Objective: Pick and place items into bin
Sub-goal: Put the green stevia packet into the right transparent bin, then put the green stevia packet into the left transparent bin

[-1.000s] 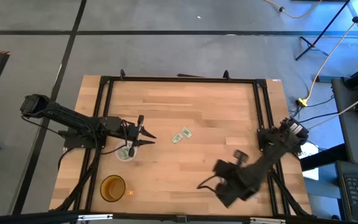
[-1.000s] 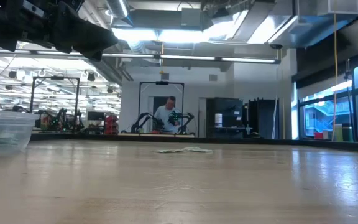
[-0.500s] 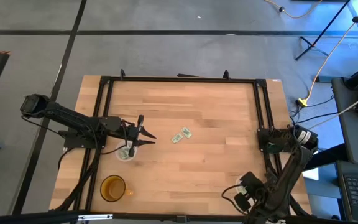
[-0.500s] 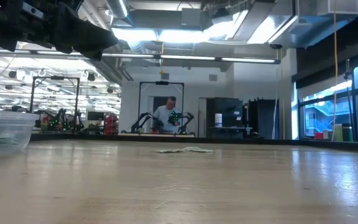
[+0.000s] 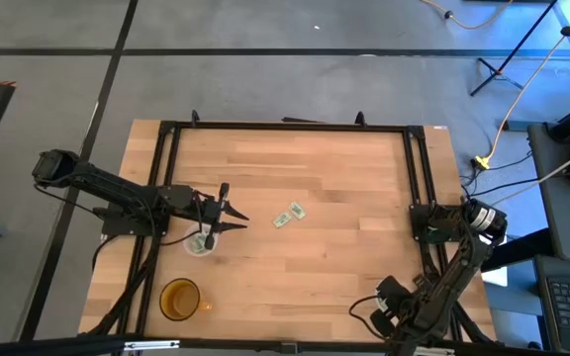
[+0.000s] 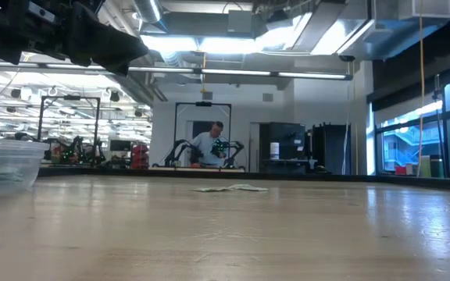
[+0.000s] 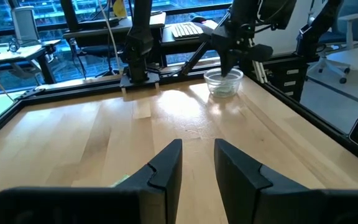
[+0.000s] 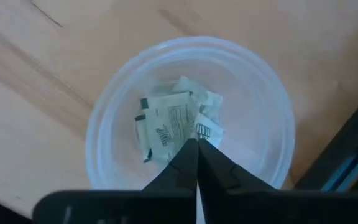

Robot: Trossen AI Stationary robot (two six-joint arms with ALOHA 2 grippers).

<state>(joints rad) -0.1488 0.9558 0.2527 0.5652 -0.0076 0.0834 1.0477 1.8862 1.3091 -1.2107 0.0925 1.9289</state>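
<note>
High: two loose packets [image 5: 290, 216] mid-table, well clear of the arm over the clear bin [image 5: 195, 249]. The other arm is moving at the table corner.
Low: the loose packets lie flat on the wood.
Right wrist: right gripper [image 8: 197, 144] has its fingers pressed together, nothing visibly pinched, straight above the binned packets [image 8: 169, 124].
Left wrist: left gripper [image 7: 197, 165] spread, empty.
Packets look light, thin, floppy and slick; I'd pinch an edge.
</note>
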